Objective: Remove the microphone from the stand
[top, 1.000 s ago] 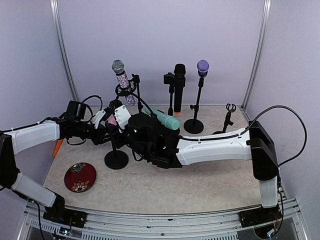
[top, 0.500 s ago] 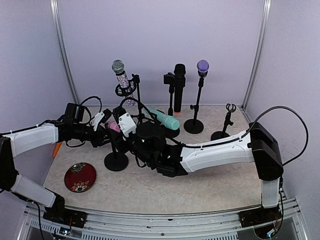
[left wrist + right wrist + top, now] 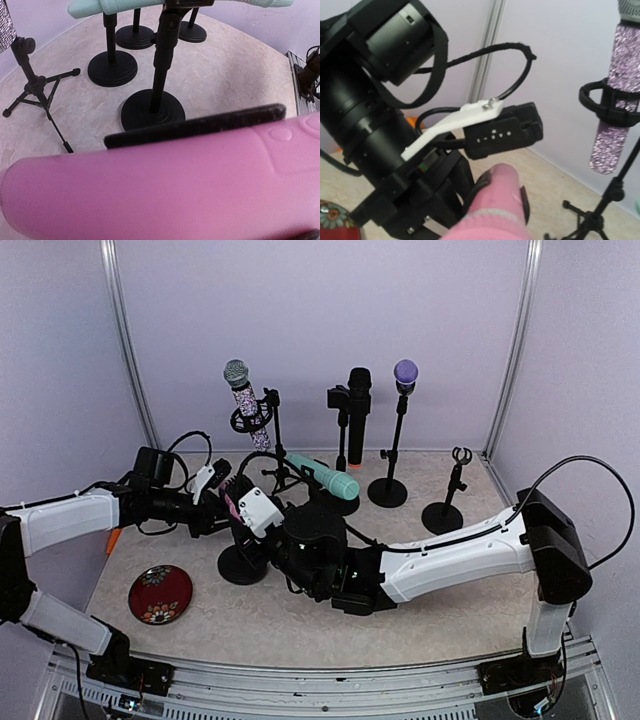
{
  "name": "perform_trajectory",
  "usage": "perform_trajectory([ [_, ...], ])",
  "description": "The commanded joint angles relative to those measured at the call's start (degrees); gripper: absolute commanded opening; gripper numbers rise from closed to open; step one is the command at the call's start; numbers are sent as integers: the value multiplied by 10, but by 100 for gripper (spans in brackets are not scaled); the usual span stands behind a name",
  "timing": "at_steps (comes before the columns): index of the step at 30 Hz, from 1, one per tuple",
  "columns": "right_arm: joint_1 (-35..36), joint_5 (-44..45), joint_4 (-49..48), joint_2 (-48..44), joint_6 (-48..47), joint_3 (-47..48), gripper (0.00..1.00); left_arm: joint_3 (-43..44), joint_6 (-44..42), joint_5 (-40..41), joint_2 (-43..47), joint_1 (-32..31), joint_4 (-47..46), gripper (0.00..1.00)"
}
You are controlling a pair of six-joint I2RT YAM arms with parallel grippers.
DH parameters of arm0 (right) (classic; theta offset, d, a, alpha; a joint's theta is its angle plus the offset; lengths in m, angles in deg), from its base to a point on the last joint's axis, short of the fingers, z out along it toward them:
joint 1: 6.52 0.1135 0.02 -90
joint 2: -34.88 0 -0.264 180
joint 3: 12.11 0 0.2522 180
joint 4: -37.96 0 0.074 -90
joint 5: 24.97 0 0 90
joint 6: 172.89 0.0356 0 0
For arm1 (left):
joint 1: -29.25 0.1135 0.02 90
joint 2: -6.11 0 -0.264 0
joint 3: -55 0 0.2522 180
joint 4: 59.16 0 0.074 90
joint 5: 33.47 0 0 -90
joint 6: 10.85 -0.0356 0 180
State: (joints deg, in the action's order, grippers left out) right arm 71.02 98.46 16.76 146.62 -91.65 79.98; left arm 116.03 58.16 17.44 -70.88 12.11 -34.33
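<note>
A pink microphone (image 3: 233, 502) hangs level above the black round-based stand (image 3: 242, 565), between both grippers. My left gripper (image 3: 220, 503) comes from the left and is shut on its handle end; its black fingers (image 3: 484, 184) flank the pink tip (image 3: 502, 197). That microphone (image 3: 160, 190) fills the lower half of the left wrist view, in front of the stand (image 3: 152, 107). My right gripper (image 3: 250, 510) holds the other end, its own fingertips out of its wrist view. The stand's clip is hidden behind the right gripper.
A glitter microphone (image 3: 243, 395) on a tripod, a teal microphone (image 3: 325, 478), a black one (image 3: 357, 400) and a purple one (image 3: 405, 372) stand behind. An empty small stand (image 3: 455, 490) is at right. A red plate (image 3: 160, 593) lies front left.
The right gripper has carried the pink microphone toward the near side and slightly right. The left gripper followed and stayed shut on its handle end.
</note>
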Motion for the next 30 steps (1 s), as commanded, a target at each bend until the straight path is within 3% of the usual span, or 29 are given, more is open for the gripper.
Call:
perform_trajectory([
  [1, 57, 55, -98, -96, -69, -14, 0, -1, 34, 146, -6, 26, -38, 0],
  [18, 101, 100, -77, -161, -101, -52, 0, -9, 19, 176, -14, 6, -52, 0],
  [30, 128, 125, -53, -192, -105, -68, 0, -13, 16, 136, -13, -2, -52, 0],
])
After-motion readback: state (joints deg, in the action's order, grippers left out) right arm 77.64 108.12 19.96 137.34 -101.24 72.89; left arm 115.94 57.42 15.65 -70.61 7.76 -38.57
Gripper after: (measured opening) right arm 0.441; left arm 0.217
